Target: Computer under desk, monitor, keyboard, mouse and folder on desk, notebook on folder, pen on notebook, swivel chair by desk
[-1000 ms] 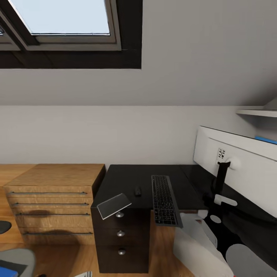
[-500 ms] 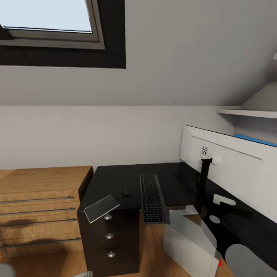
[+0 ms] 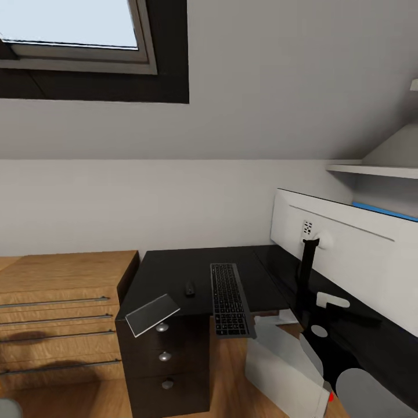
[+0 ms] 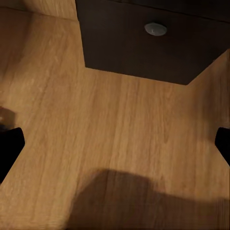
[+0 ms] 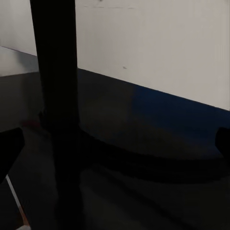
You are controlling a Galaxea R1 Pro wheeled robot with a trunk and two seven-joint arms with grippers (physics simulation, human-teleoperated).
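Head view: black table along the attic wall, scene almost matching half a second ago.
Going left to right, the wood drawer unit (image 3: 58,302) is standing beside the table (image 3: 174,270); the notebook (image 3: 152,314) is overhanging its front corner, the mouse (image 3: 190,288) is lying near the keyboard (image 3: 230,299), and the monitor (image 3: 348,255) is showing its white back on its black stand. The computer (image 3: 284,366) is sitting on the floor below. Only the pale robot parts at lower right are sitting slightly shifted. Both end effectors are spread wide, holding nothing, fingertips at the wrist views' edges.
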